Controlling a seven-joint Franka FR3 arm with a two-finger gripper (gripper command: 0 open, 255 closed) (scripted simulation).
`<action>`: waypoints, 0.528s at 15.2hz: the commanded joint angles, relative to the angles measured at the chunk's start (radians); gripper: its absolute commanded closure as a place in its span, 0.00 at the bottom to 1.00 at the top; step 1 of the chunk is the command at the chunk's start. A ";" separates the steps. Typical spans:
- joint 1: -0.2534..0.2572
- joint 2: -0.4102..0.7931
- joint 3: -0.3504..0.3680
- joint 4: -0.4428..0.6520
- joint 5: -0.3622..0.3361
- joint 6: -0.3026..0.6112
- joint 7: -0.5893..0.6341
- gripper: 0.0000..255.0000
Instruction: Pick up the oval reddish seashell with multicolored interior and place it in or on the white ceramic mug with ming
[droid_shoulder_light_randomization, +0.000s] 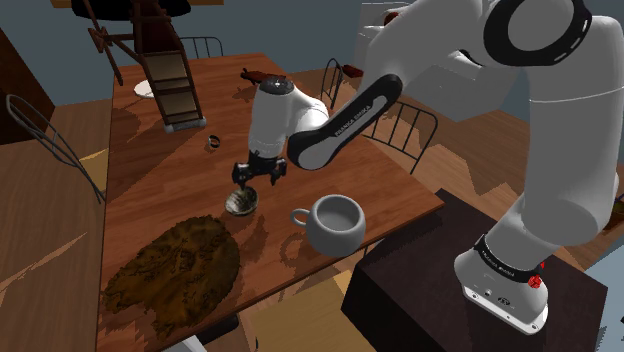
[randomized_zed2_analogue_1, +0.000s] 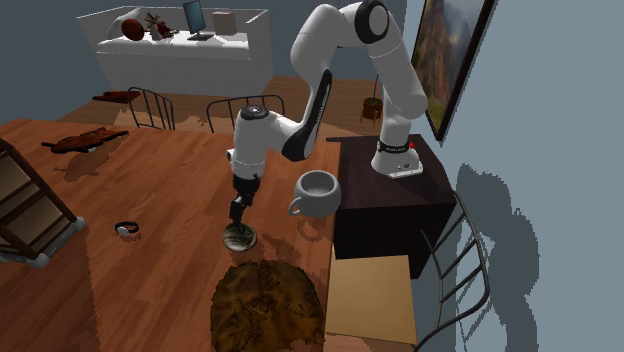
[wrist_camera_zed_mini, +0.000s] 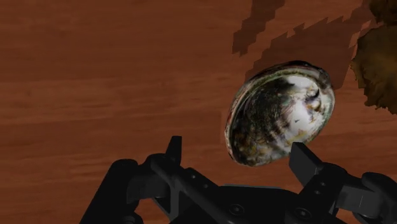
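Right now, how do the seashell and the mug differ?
The seashell is small, shallow and dark with a mottled inside; the mug is bigger, deep and plain white. The seashell lies under the gripper; the mug stands clear of it. Both sit open side up on the table.

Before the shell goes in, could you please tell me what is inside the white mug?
Nothing shows inside the mug: both exterior views show bare inner wall. Its floor is partly covered by the near rim.
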 joint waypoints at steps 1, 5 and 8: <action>0.008 0.024 -0.011 0.014 -0.009 0.006 0.006 0.00; 0.038 0.080 -0.046 0.043 -0.045 0.031 0.029 0.00; 0.038 0.080 -0.046 0.043 -0.045 0.031 0.029 0.00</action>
